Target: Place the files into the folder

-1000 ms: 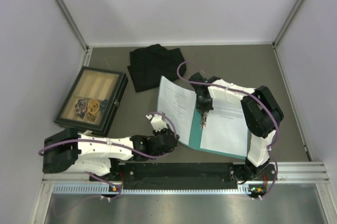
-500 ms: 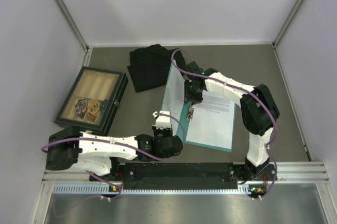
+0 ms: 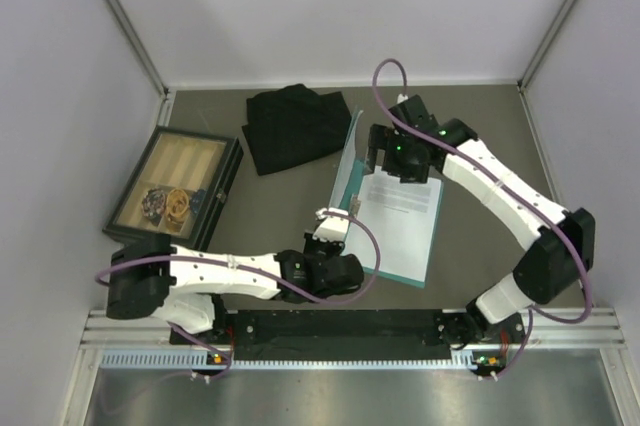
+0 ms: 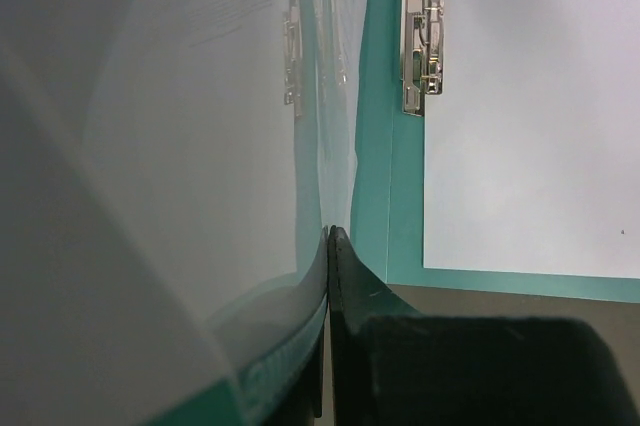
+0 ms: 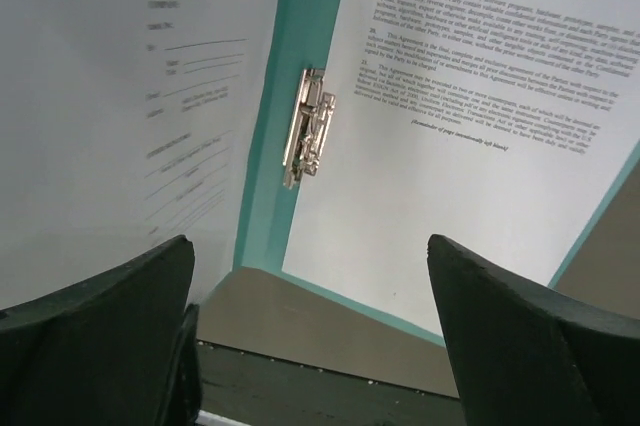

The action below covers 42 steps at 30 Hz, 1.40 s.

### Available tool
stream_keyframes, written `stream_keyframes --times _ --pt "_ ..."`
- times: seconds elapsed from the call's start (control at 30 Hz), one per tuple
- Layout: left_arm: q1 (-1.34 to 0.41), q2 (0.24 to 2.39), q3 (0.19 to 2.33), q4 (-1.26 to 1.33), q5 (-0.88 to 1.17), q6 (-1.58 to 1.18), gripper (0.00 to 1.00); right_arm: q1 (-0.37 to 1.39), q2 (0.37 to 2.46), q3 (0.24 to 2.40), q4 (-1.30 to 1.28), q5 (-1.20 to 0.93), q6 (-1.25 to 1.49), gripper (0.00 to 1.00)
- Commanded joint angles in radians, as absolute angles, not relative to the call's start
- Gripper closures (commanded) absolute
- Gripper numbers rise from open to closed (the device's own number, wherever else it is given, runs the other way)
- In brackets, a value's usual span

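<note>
The teal folder (image 3: 392, 270) lies half open right of the table's middle, its left cover raised steeply. One white file (image 3: 402, 224) lies flat on the right half, and a second file (image 5: 130, 96) rests against the raised cover. A metal clip (image 5: 309, 126) sits at the spine. My left gripper (image 3: 336, 228) is shut on the near edge of the raised cover (image 4: 200, 146), its jaws pressed together (image 4: 328, 236). My right gripper (image 3: 398, 160) hangs open over the folder's far end, with nothing between its fingers (image 5: 530, 336).
A black cloth (image 3: 292, 126) lies bunched at the back, just left of the folder's far corner. A dark-framed wooden tray (image 3: 176, 186) with small items sits at the left. A black rail (image 3: 340, 324) runs along the near edge. Grey walls close in on both sides.
My right gripper has opened, let go and pulled back toward the far side. The left arm has turned with the cover, which now stands steeper. The folder has shifted.
</note>
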<state>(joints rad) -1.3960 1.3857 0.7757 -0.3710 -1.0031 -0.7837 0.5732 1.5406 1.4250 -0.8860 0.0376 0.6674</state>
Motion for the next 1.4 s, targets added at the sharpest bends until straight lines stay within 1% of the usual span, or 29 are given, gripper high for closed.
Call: stream_keyframes --times 0.0,0.13,0.3,0.33,0.43,0.53,0.57,0.6,0.63,0.67,0.73,0.77,0.8,0.83,0.87,1.0,1.13,1.2,1.27,1.3,1.33,1.37 --pt "-1.399 1.436 0.841 -0.413 -1.035 -0.746 1.0 0.568 1.45 1.529 -0.931 0.098 0.718 0.01" --pt "-1.401 1.479 0.865 -0.425 -1.009 -0.741 1.0 0.569 1.462 1.557 -0.85 -0.058 0.77 0.01" --pt "-1.401 1.519 0.902 -0.449 -1.002 -0.738 1.0 0.604 1.503 1.565 -0.812 -0.091 0.776 0.02" --pt "-1.402 1.523 0.903 -0.451 -1.002 -0.736 1.0 0.615 1.505 1.557 -0.801 -0.091 0.776 0.03" --pt "-1.405 1.54 0.916 -0.451 -0.997 -0.727 1.0 0.624 1.517 1.526 -0.752 -0.124 0.775 0.11" --pt "-1.407 1.563 0.933 -0.459 -0.988 -0.715 1.0 0.624 1.532 1.514 -0.747 -0.133 0.764 0.23" --pt "-1.407 1.565 0.94 -0.465 -0.982 -0.716 1.0 0.624 1.531 1.499 -0.75 -0.124 0.759 0.33" --pt "-1.408 1.568 0.952 -0.485 -0.977 -0.719 0.98 0.624 1.516 1.485 -0.744 -0.115 0.749 0.4" --pt "-1.407 1.566 0.957 -0.492 -0.973 -0.722 0.93 0.62 1.508 1.467 -0.736 -0.11 0.743 0.47" --pt "-1.407 1.56 0.959 -0.5 -0.963 -0.738 0.73 0.603 1.496 1.413 -0.723 -0.12 0.736 0.62" --pt "-1.407 1.517 0.95 -0.497 -0.942 -0.736 0.58 0.572 1.456 1.344 -0.652 -0.202 0.713 0.78" --pt "-1.407 1.496 0.942 -0.482 -0.904 -0.715 0.55 0.56 1.444 1.272 -0.628 -0.23 0.703 0.9" --pt "-1.408 1.441 0.922 -0.463 -0.872 -0.698 0.5 0.537 1.431 1.241 -0.609 -0.248 0.671 0.95" --pt "-1.407 1.409 0.907 -0.404 -0.839 -0.674 0.48 0.531 1.404 1.212 -0.594 -0.256 0.651 0.97" --pt "-1.407 1.376 0.893 -0.372 -0.757 -0.622 0.47 0.525 1.394 1.165 -0.592 -0.256 0.631 1.0" --pt "-1.405 1.186 0.832 -0.247 -0.562 -0.543 0.39 0.466 1.325 1.034 -0.581 -0.271 0.539 1.0" --pt "-1.398 1.086 0.821 -0.227 -0.509 -0.541 0.32 0.327 1.276 0.911 -0.56 -0.348 0.497 1.0" --pt "-1.381 1.057 0.834 -0.25 -0.503 -0.546 0.3 0.307 1.293 0.887 -0.569 -0.36 0.468 1.0" --pt "-1.358 1.042 0.839 -0.267 -0.485 -0.563 0.28 0.305 1.31 0.887 -0.575 -0.36 0.459 0.98" --pt "-1.32 1.031 0.835 -0.27 -0.47 -0.569 0.27 0.305 1.321 0.881 -0.557 -0.37 0.46 0.97" --pt "-1.295 1.026 0.83 -0.27 -0.425 -0.586 0.27 0.305 1.324 0.87 -0.557 -0.355 0.465 0.95" --pt "-1.234 1.025 0.818 -0.27 -0.398 -0.598 0.27 0.307 1.328 0.868 -0.561 -0.33 0.471 0.91"
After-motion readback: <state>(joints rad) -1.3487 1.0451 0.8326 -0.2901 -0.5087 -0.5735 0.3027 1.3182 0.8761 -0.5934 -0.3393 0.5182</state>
